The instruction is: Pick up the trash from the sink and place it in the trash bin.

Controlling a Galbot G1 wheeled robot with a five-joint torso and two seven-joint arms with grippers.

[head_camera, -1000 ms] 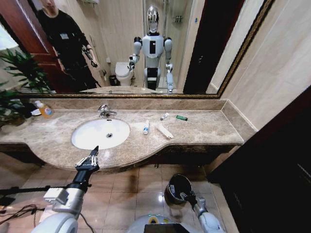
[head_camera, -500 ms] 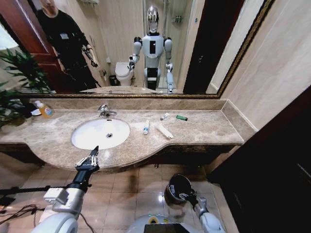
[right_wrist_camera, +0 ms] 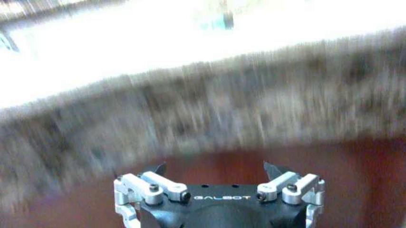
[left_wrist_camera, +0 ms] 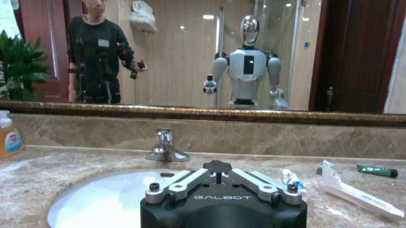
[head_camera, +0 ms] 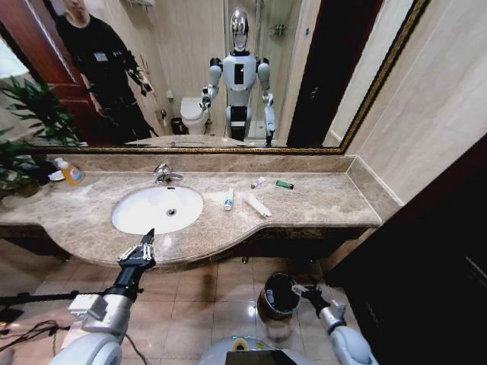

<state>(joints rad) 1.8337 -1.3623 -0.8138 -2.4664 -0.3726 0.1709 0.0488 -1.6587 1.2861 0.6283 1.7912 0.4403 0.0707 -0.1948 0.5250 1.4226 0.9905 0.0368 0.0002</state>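
A bathroom with a wide gold-framed mirror above a beige-brown marble tabletop (head_camera: 304,205) that holds a white oval porcelain sink (head_camera: 157,209) and a chrome faucet (head_camera: 163,174). The trash lies on the tabletop to the right of the basin, not inside it: a small white tube with blue marks (head_camera: 229,200) just beside the rim, a longer white tube (head_camera: 258,205) near it, another small white tube (head_camera: 258,182) farther back, and a tiny green packet (head_camera: 284,185) beside that one. From the left wrist camera the same items show past the basin: the blue-marked tube (left_wrist_camera: 293,180), the long white tube (left_wrist_camera: 355,192) and the green packet (left_wrist_camera: 377,171).

On the tiled floor below the tabletop's front edge stands the small round dark metal trash bin (head_camera: 278,296) with a shiny rim. The right gripper (head_camera: 307,290) hovers just beside the bin's right rim, fingers spread and holding nothing. The left gripper (head_camera: 140,249) is raised near the tabletop's front edge, before the sink, fingers together and empty.

An orange-yellow soap bottle (head_camera: 71,172) stands at the tabletop's far left.
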